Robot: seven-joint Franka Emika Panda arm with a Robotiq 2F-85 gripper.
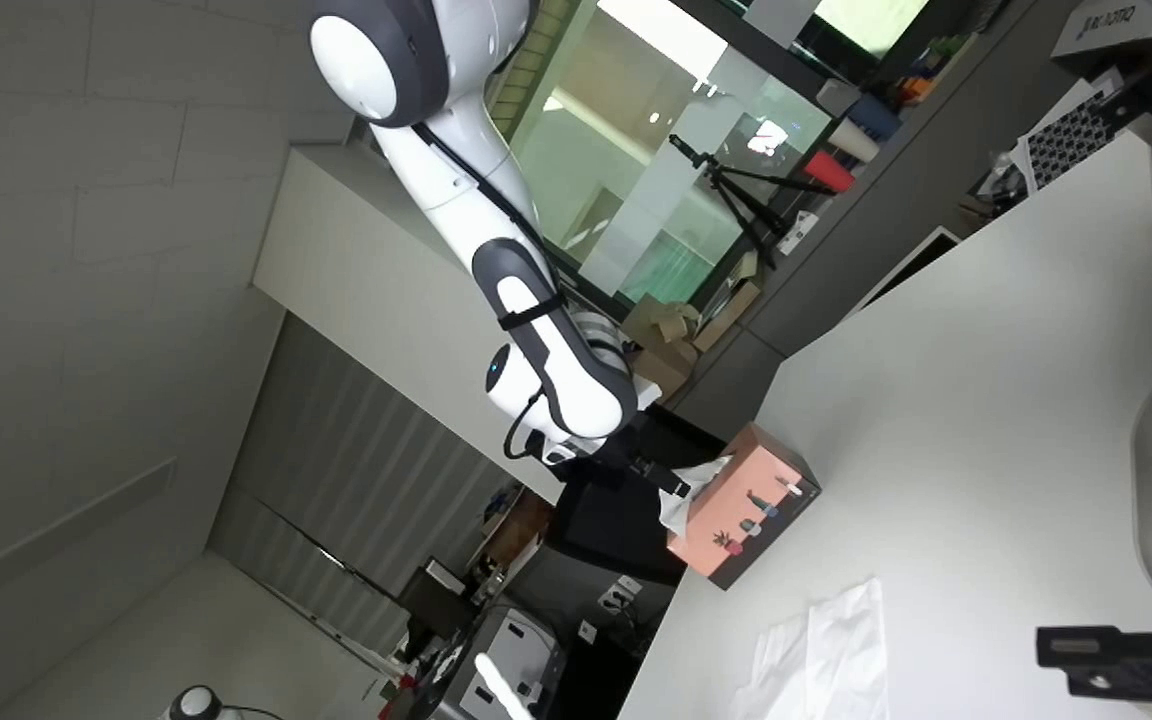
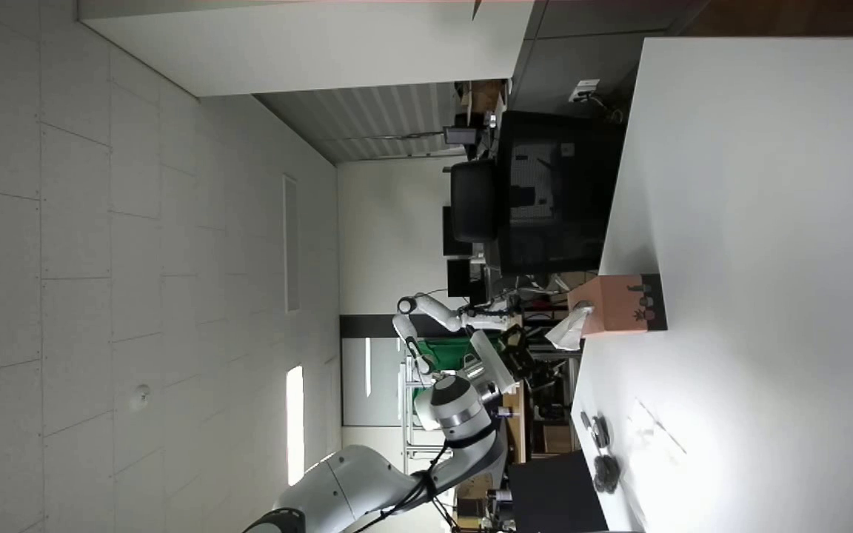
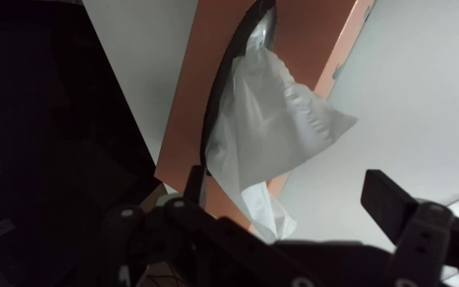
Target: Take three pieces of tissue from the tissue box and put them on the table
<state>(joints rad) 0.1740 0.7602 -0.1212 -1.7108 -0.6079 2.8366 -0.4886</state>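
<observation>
In the wrist view the claw (image 3: 286, 171) is spread wide, and the tissue (image 3: 269, 119) poking from the box (image 3: 193, 87) shows between its two fingers; whether they touch it cannot be told. The tissue comes out of a dark slot (image 3: 223, 79) and in this view spreads past one long edge of the box, above the tabletop (image 3: 412, 99).

In an exterior view the arm (image 1: 526, 290) reaches to the box, the claw right by the tissue at its top. The box stands on the tabletop, close to an edge. Loose tissue (image 1: 826, 655) lies on the tabletop near it, cut off by the edge of view; the number of sheets is unclear.

In an exterior view the claw is dark against clutter, near the tissue. The loose tissue is nearly lost in glare. Two dark things (image 2: 606, 474) lie at the tabletop's edge.
</observation>
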